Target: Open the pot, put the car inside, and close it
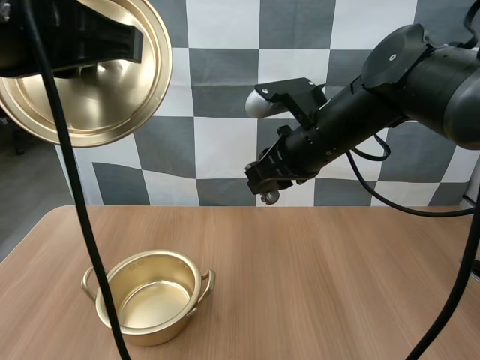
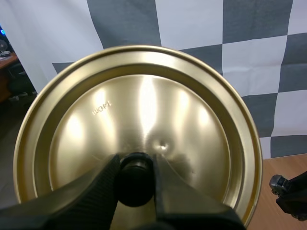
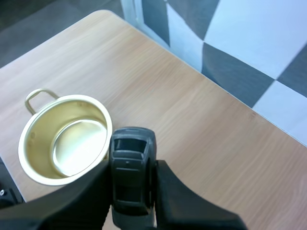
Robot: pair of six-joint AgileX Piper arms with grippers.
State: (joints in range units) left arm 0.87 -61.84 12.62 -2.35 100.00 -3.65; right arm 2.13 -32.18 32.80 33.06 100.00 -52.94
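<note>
High view: left end effector [image 2: 136,165] holds lid [image 1: 112,105]; right end effector [image 3: 133,170], car [image 3: 130,148].

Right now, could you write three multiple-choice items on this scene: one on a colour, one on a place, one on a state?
1. The pot is: A gold, B red, C blue.
2. The lid is: A on the pot, B held up in the air, C under the pot.
3. The right end effector is: A open, B shut on the toy car, C shut on a handle.
Answers: 1 A, its metal is gold. 2 B, the left end effector pinches its knob. 3 B, the car sits between its fingers.
</note>
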